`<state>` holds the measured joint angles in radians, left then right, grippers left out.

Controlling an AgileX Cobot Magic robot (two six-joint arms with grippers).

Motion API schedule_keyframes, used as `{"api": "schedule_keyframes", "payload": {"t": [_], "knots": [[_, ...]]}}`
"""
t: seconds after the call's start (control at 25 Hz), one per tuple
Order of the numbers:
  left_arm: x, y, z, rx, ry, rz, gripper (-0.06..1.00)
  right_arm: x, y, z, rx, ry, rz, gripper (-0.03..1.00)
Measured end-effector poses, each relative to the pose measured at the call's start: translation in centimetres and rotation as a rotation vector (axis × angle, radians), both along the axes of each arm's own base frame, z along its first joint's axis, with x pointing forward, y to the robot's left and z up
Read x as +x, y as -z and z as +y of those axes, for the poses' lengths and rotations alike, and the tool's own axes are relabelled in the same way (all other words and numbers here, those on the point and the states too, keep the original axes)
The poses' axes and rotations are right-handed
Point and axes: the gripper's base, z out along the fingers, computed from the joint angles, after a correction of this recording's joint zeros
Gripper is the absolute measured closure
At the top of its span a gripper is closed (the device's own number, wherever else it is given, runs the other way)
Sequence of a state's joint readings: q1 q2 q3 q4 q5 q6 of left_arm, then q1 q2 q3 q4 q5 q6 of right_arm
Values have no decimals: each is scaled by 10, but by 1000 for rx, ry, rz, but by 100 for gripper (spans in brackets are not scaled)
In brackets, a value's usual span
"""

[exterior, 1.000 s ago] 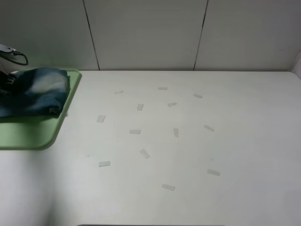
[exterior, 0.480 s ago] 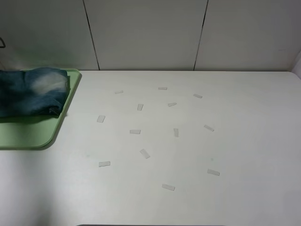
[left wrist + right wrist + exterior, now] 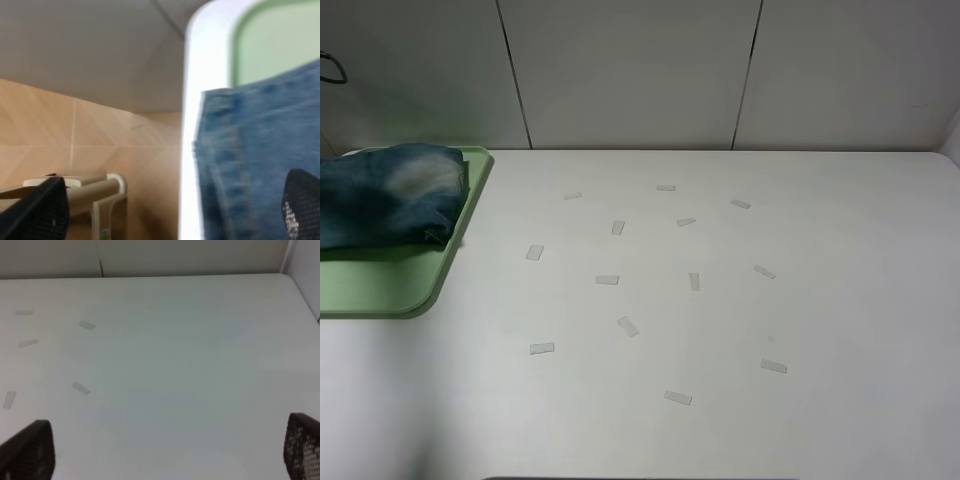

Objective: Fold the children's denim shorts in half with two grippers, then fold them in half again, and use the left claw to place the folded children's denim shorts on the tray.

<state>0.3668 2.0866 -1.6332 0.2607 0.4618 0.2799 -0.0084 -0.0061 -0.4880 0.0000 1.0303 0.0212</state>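
state: folded children's denim shorts (image 3: 388,195) lying on tray (image 3: 380,285), far left | left claw (image 3: 170,212) fingers spread, empty | right gripper (image 3: 165,452) fingers spread, empty | risk: shorts overhanging the tray's rim, fold springing open

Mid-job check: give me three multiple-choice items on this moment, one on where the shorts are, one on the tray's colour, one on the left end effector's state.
1. Where do the children's denim shorts lie?
A. table centre
B. on the tray
C. held in the air

2. What colour is the tray?
A. light green
B. red
C. black

3. What state is the left end effector in?
A. shut on the shorts
B. shut on the tray rim
C. open

Key: 1 B, the folded denim rests on the tray in the high view. 2 A, its bare floor and rim show pale green. 3 C, its fingers stand wide apart in the left wrist view, gripping nothing.
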Motion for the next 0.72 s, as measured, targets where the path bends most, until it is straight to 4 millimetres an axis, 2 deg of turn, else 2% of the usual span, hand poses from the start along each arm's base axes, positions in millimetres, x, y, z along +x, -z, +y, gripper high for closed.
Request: {"api": "schedule_keyframes", "payload": {"t": [0.36,0.72], "knots": [[-7,-34,-54,-98,42,61,2,0,0,0,0,0,0,27],[-45,-85,-80,-256,16,145,-4,0,0,0,0,0,0,27]]}}
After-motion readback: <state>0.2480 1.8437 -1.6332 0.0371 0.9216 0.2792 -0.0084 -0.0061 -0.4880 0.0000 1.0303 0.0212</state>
